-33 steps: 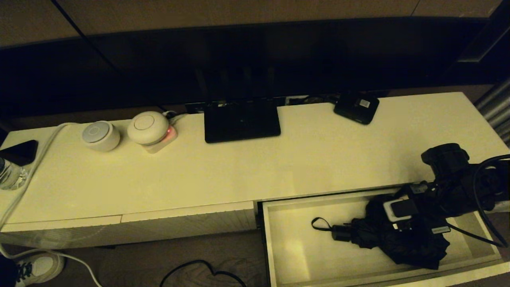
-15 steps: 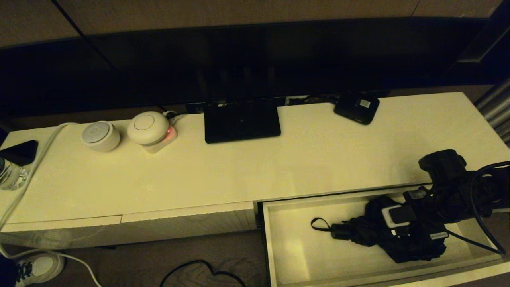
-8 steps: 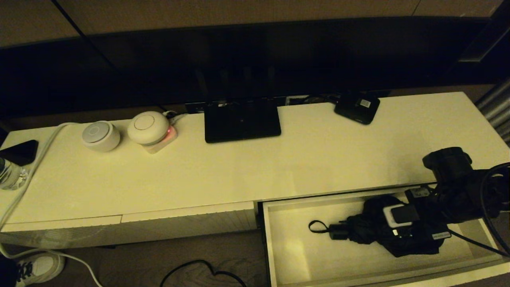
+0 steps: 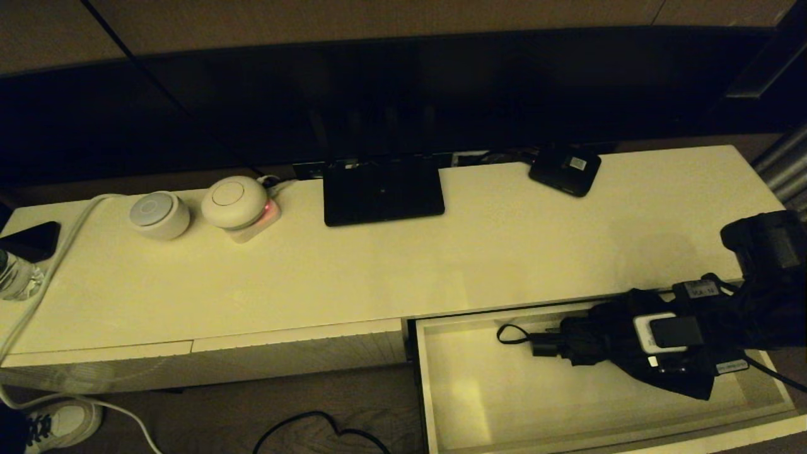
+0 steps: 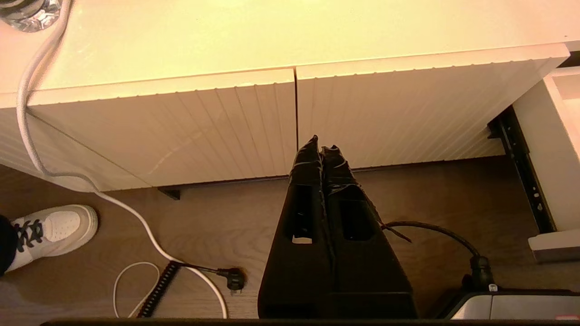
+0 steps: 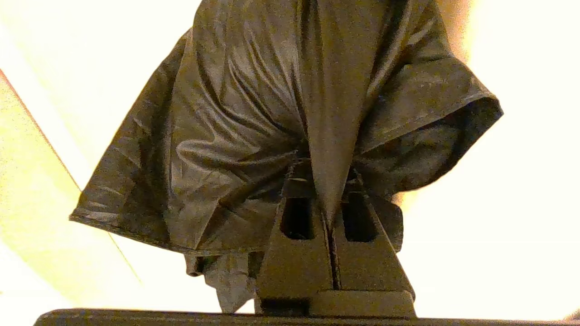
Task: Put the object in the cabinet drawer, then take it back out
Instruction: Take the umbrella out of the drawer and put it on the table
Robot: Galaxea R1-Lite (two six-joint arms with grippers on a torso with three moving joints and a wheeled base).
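Observation:
The black folding umbrella (image 4: 599, 343) hangs partly lifted over the open cream drawer (image 4: 435, 403), at its back right. Its short handle (image 4: 545, 345) and strap loop (image 4: 507, 333) point left. My right gripper (image 4: 633, 353) reaches in from the right and is shut on a fold of the canopy. In the right wrist view the fabric (image 6: 253, 113) drapes over the closed right gripper (image 6: 324, 174), with a pleat pinched between the fingers. My left gripper (image 5: 321, 147) is shut on nothing, parked low in front of the closed ribbed fronts (image 5: 385, 108), outside the head view.
On the cabinet top stand a flat black router (image 4: 383, 192), a small black box with a white sticker (image 4: 564, 169), and two white round devices (image 4: 159, 214) (image 4: 234, 202). A phone (image 4: 31, 241), a bottle (image 4: 12, 274) and a white cable lie far left. A shoe (image 4: 60, 424) and cords are on the floor.
My right arm has risen with the umbrella. The umbrella has come up off the drawer floor, and its fabric now hangs loose below the gripper.

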